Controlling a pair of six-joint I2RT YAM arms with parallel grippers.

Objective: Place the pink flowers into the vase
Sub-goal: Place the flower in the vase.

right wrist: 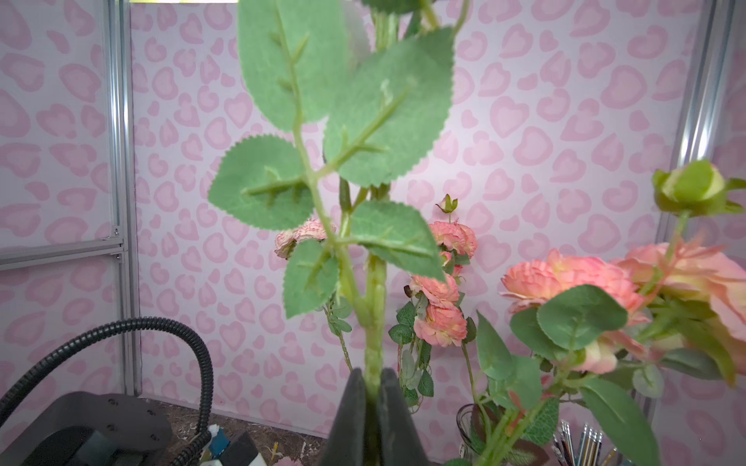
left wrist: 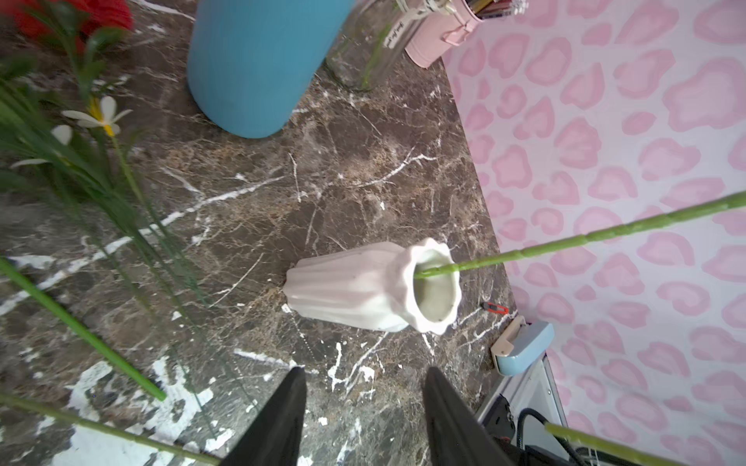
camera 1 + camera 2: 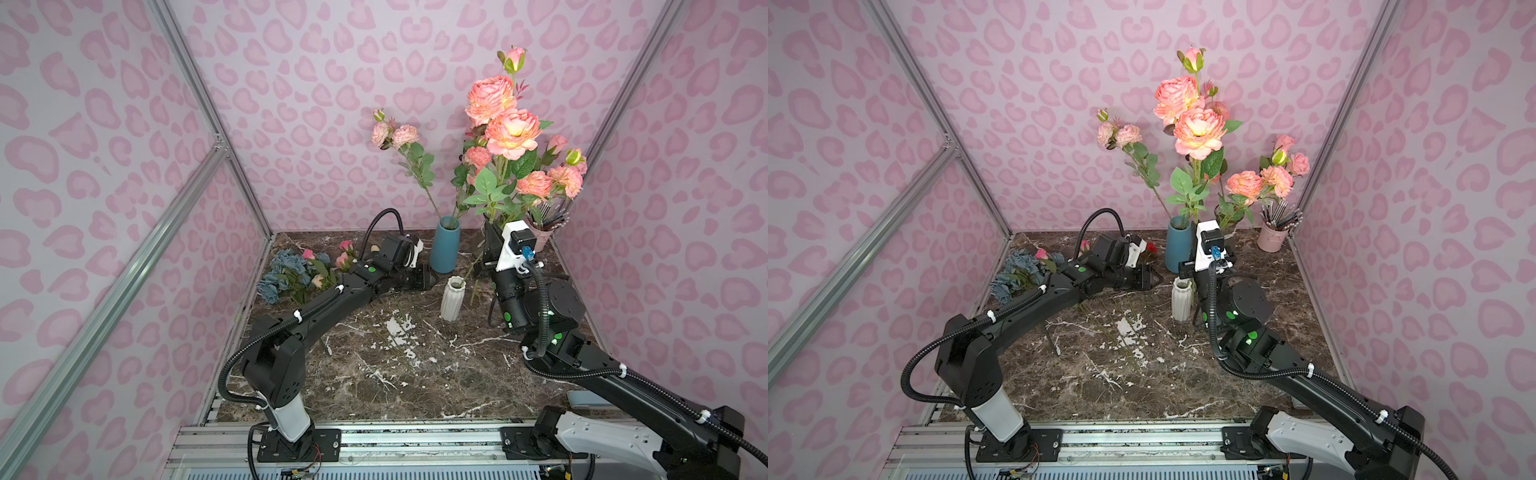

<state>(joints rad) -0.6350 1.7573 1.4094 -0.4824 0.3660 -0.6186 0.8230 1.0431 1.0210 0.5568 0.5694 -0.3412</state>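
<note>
My right gripper is shut on the green stem of the pink flowers, holding them upright with large salmon-pink blooms high above the table. In the left wrist view the stem slants down and its tip sits in the mouth of the white ribbed vase. That vase stands mid-table, just left of the right gripper. My left gripper is open with nothing in it, low over the table and pointing at the vase from its left.
A blue vase and a glass jar at the back hold more pink flowers. A pink pencil cup stands at the back right. A dusty-blue hydrangea bunch, small pink roses, a red carnation and loose stems lie at the left.
</note>
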